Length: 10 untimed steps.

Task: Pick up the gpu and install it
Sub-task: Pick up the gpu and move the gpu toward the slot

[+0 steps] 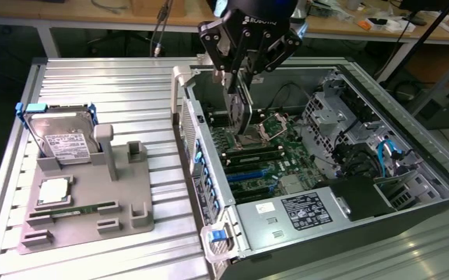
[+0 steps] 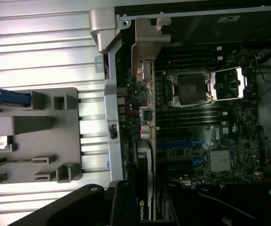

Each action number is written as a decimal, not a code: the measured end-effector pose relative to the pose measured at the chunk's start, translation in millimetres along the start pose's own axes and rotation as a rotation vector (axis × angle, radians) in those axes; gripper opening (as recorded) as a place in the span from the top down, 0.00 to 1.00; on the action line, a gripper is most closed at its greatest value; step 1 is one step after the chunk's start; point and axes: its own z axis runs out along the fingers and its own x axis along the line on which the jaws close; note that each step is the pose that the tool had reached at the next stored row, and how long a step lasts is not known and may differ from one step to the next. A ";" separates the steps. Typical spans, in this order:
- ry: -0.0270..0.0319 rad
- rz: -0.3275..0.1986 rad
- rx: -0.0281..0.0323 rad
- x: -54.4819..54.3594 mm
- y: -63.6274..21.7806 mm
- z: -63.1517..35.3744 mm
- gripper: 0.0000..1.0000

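Observation:
My gripper (image 1: 238, 79) hangs over the open computer case (image 1: 209, 175), shut on the gpu (image 1: 240, 114). The card hangs upright and edge-down from the fingers, its round black fan facing the exterior view's left, above the motherboard near the case's rear wall. In the wrist view the gpu (image 2: 145, 160) is seen edge-on, running from between the fingers (image 2: 121, 205) to its silver end bracket (image 2: 147, 61). It sits over the board beside the blue expansion slots (image 2: 178, 143). The card's lower edge is clear of the board in the exterior view.
A grey fixture tray (image 1: 123, 198) lies on the slatted table at the exterior view's left. It holds a silver hard drive (image 1: 65, 137), a processor chip (image 1: 53, 189) and a memory stick (image 1: 77, 209). Inside the case are the processor socket (image 1: 259, 131), drive cages (image 1: 326, 114) and power supply (image 1: 306, 210).

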 end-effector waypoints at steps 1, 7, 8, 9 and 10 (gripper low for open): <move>0.0000 0.000 0.0000 -1.7 0.1 0.0 0.73; 0.0000 0.000 0.0001 -13.3 1.0 0.1 0.73; 0.0000 0.000 0.0000 -15.0 1.1 0.1 0.73; 0.0000 0.000 0.0000 -16.8 1.2 0.2 0.73; 0.0001 0.000 0.0000 -18.6 1.4 0.2 0.73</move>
